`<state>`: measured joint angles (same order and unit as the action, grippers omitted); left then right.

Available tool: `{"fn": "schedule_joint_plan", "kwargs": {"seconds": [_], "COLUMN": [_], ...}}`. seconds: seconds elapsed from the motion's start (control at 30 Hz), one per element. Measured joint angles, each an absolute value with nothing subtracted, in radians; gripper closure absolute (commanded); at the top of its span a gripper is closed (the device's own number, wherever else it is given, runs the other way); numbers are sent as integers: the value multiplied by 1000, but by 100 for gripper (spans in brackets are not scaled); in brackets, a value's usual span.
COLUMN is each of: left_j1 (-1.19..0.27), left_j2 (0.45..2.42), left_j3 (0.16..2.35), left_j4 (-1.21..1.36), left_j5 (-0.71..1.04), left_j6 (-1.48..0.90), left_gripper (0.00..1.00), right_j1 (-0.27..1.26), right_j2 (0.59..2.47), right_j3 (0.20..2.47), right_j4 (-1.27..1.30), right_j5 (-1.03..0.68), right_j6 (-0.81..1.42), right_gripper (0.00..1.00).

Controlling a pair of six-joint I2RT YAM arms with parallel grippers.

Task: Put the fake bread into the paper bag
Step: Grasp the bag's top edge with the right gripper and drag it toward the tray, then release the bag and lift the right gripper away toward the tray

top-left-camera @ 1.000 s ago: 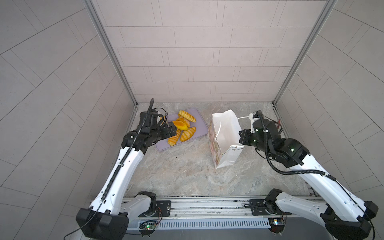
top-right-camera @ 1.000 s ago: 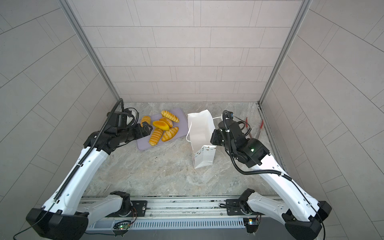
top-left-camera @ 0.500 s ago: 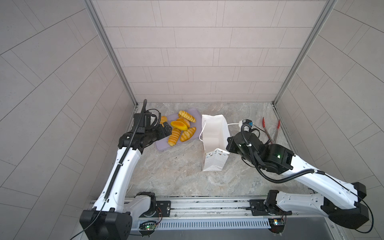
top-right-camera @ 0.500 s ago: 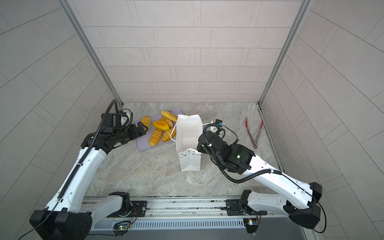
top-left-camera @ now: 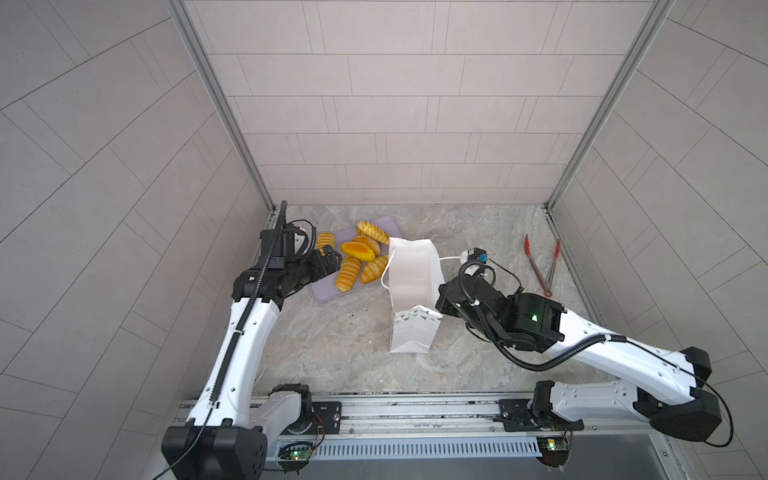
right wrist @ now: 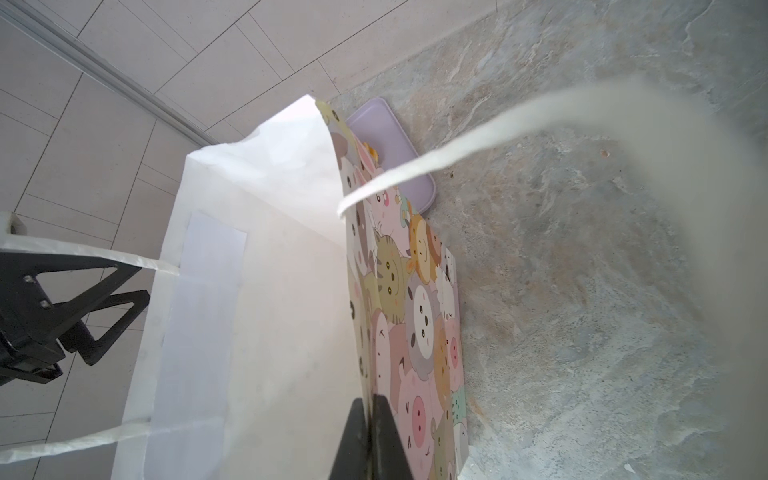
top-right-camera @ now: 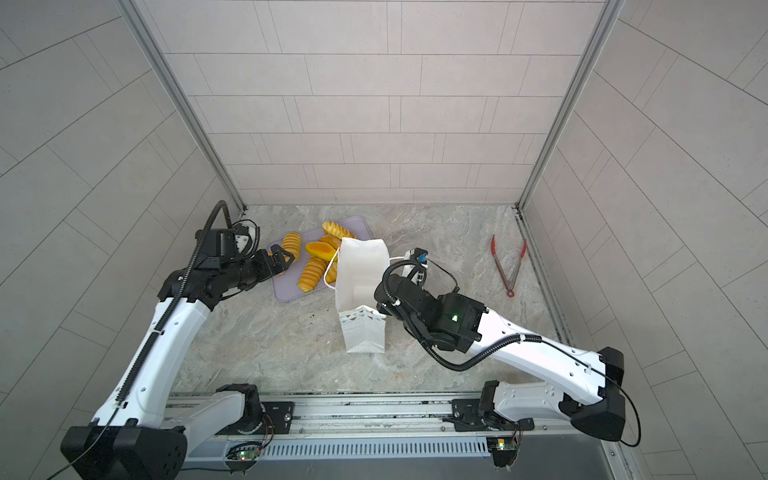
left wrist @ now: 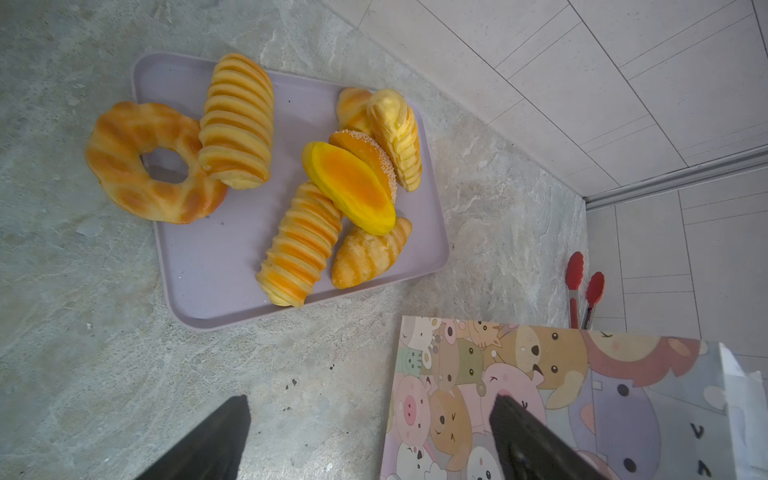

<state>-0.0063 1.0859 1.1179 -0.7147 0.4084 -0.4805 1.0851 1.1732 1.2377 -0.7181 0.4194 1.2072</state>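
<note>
A marble-patterned table [top-left-camera: 332, 353] is seen from above, with two robot arms reaching in.

The paper bag [top-left-camera: 409, 274] stands upright in the middle of the table with its mouth open upward. The inside is plain white and the outer faces carry a cartoon-animal print. The right gripper [right wrist: 369, 409] has its jaws closed flat on the top edge of the bag's right wall, with the paper pinched between them. This probably holds the mouth open and steadies the light bag so a dropped piece cannot tip it. One white string handle [right wrist: 457, 153] loops loosely past this gripper's camera.

All the fake bread [left wrist: 349, 187] lies on the lilac tray [left wrist: 208, 266], just left of the bag and slightly farther back. It is a cluster of striped loaves with a smooth orange oval on top. A ring-shaped piece [left wrist: 124, 137] sits half off the tray's edge, on the side nearest the left arm. No bread shows inside the bag.

The left gripper [top-left-camera: 333, 257] hovers at the tray's left side with its jaws spread wide and nothing between them. It looks ready to close on a first piece. With the bag this close to the tray, the carry should be short.

Red-tipped tongs [top-left-camera: 537, 266] lie at the far right, well apart from both grippers.
</note>
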Motion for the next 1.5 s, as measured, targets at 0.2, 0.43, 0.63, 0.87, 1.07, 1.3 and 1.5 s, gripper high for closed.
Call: {"fn": "schedule_joint_plan", "kwargs": {"seconds": [0.2, 0.43, 0.63, 0.87, 1.07, 1.3, 1.5], "left_j1": [-4, 0, 0, 0, 0, 0, 0], "left_j2": [1085, 1084, 1085, 1090, 1109, 1140, 1161], "left_j3": [1107, 1106, 1110, 1144, 1154, 1164, 1186], "left_j4": [-710, -710, -710, -711, -711, -712, -720], "left_j5": [419, 426, 434, 447, 447, 443, 429], "left_j6": [-481, -483, -496, -508, -525, -543, -549], "left_gripper": [3, 3, 3, 3, 3, 4, 4], "right_j1": [1091, 1093, 1093, 1093, 1084, 786, 410], "right_j2": [1172, 1168, 1137, 1105, 1116, 1307, 1462], "right_j3": [1235, 1235, 1238, 1327, 1517, 1909, 1925], "right_j4": [-694, -686, -701, -722, -847, -1023, -1057], "right_j5": [430, 436, 437, 411, 426, 273, -18], "right_j6": [1229, 1201, 1136, 954, 786, 601, 626], "right_gripper": [54, 2, 1, 4, 19, 2, 1]}}
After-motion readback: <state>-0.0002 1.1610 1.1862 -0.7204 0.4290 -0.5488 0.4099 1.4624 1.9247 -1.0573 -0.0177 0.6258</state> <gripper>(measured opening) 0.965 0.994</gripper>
